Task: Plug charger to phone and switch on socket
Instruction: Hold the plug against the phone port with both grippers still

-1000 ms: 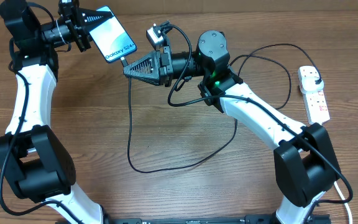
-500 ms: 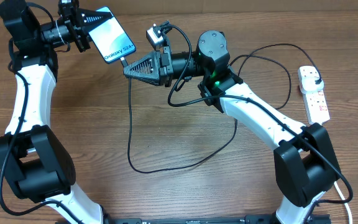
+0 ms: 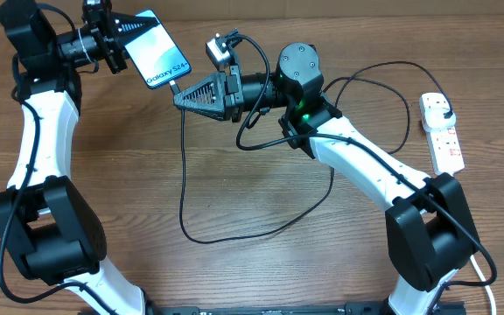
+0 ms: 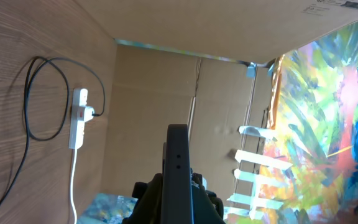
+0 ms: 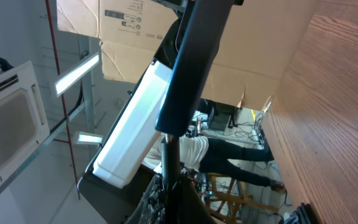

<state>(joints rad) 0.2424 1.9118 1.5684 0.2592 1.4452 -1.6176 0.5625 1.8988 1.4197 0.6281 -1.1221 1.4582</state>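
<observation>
The phone [image 3: 157, 52], its light-blue screen up, is held off the table at the back left, with my left gripper [image 3: 129, 33] shut on its top end. The left wrist view shows the phone's dark edge [image 4: 178, 163] rising between the fingers of that gripper [image 4: 178, 198]. My right gripper [image 3: 180, 95] is shut on the charger's connector tip, which meets the phone's bottom end [image 5: 190, 68]. Whether the tip is seated inside, I cannot tell. The charger's thin black cable [image 3: 183, 175] loops over the table to its plug adapter [image 3: 445, 112] in the white socket [image 3: 444, 140].
The socket lies at the right edge of the table, and its white cord [image 4: 73, 180] trails off from it. The slack cable loop [image 3: 261, 229] lies across the middle of the table between the two arm bases. Cardboard walls [image 4: 154, 87] stand behind the table.
</observation>
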